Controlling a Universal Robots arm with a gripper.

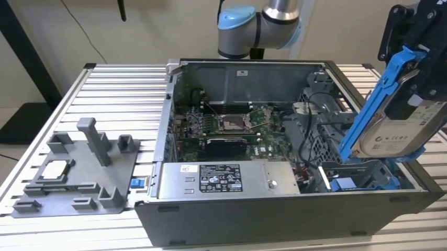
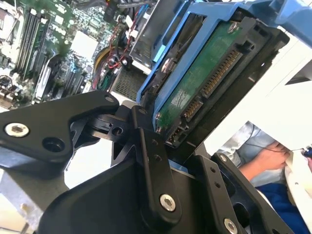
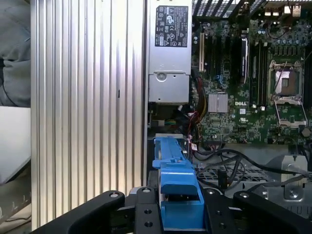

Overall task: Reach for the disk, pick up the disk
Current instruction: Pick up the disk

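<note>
My black two-fingered gripper (image 1: 412,68) is clamped on the flat silver hard disk in its bright blue plastic bracket (image 1: 394,133), lifted clear above the open grey computer case (image 1: 279,219), long axis steeply tilted, hanging below my fingers

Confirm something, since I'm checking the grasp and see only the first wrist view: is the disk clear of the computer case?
Observer: Yes. In the exterior view the disk hangs tilted above the computer case, at that view's right, label outward.
Operator: Is the end effector clamped on it?
Observer: In the second wrist view the end effector is shut on its blue bracket, circuit board facing that camera.
</note>
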